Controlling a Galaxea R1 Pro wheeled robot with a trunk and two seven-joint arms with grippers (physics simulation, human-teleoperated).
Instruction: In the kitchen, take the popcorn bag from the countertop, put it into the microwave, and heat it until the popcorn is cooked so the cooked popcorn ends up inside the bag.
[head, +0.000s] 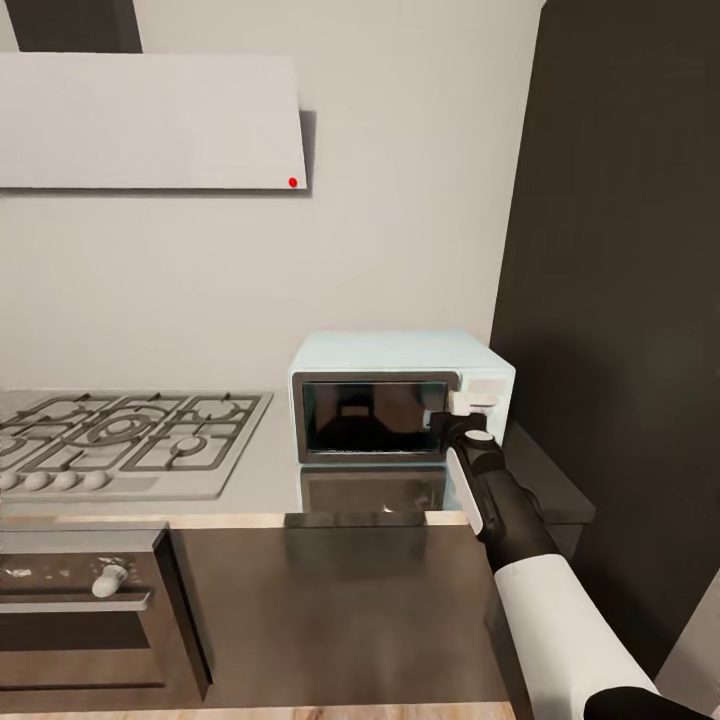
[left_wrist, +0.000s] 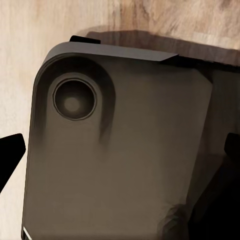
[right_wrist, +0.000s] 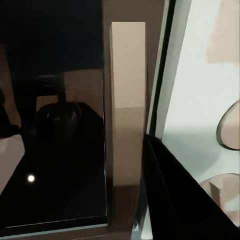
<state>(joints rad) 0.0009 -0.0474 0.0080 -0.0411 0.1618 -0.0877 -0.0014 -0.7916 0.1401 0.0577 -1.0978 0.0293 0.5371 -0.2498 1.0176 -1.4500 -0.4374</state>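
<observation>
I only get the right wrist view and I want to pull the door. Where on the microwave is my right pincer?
Observer: In the head view, the right pincer is at the right edge of the microwave's dark glass door, beside the white knob panel.
Operator: Is the door open at all?
Observer: It looks shut, flush with the front.
Operator: And my left arm?
Observer: The left pincer is open with nothing between its fingers, pointing down toward the wooden floor.
</observation>
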